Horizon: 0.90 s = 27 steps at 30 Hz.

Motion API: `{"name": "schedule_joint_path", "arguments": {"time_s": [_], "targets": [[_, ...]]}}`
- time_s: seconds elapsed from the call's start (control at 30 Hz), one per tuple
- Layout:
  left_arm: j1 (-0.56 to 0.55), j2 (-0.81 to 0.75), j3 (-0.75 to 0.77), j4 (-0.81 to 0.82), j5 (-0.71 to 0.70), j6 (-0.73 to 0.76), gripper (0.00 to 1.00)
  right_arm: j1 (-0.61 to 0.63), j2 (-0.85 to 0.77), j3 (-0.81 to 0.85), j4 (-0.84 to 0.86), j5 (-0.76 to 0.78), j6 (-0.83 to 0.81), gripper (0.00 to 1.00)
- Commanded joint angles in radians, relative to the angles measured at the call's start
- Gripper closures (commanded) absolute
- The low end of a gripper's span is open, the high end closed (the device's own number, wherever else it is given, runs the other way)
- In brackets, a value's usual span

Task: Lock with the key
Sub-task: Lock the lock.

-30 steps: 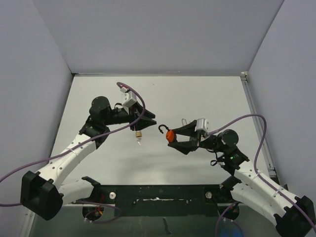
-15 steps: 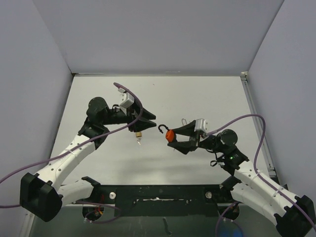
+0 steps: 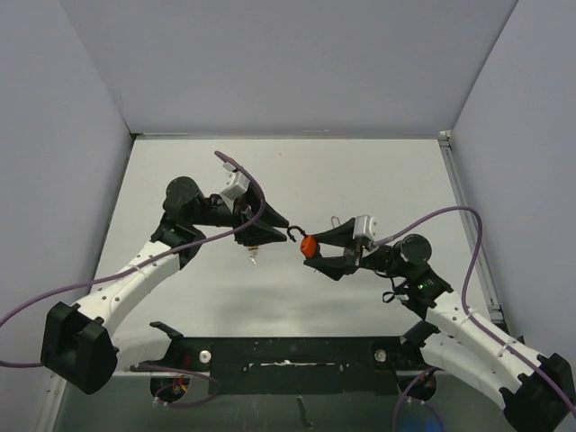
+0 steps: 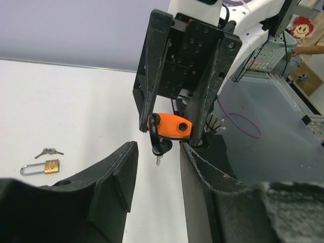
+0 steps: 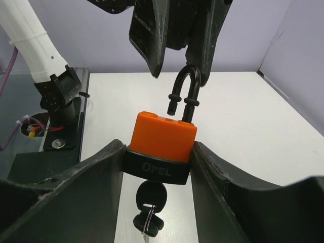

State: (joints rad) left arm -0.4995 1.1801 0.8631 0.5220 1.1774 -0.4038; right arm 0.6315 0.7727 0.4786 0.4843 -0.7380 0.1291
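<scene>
My right fingers (image 5: 101,172) clamp the orange padlock (image 5: 163,135) mid-air above the bench (image 3: 360,180); it looks rigid, slick and weighty, so my left fingers (image 4: 116,172), standing apart, should press its open shackle (image 5: 192,98) squarely.

My left gripper (image 3: 277,229) and right gripper (image 3: 310,251) nearly tip to tip mid-frame, left jaws parted, right jaws clamped.

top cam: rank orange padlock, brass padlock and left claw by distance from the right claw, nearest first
1. orange padlock: clamped inside the right claw itself, mid-table.
2. left claw: just to the upper left, open, next to the padlock's shackle.
3. brass padlock: farther left, lying on the table under the left claw.
</scene>
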Motion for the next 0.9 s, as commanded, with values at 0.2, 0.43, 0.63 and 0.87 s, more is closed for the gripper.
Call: {"name": "schedule_joint_path", "arguments": {"time_s": [0.2,0.43,0.63,0.87], "targets": [[-0.019,0.036,0.069,-0.058,-0.019,0.028,0.64,0.022,0.039,0.095,0.084,0.020,-0.032,1.00],[-0.021,0.015,0.072,-0.065,-0.049,0.024,0.65,0.026,0.047,0.095,0.070,0.028,-0.045,1.00],[-0.022,0.015,0.109,-0.181,-0.065,0.075,0.74,0.031,0.041,0.097,0.060,0.037,-0.052,1.00],[-0.025,0.024,0.122,-0.216,-0.066,0.091,0.75,0.033,0.042,0.098,0.046,0.034,-0.057,1.00]]}}
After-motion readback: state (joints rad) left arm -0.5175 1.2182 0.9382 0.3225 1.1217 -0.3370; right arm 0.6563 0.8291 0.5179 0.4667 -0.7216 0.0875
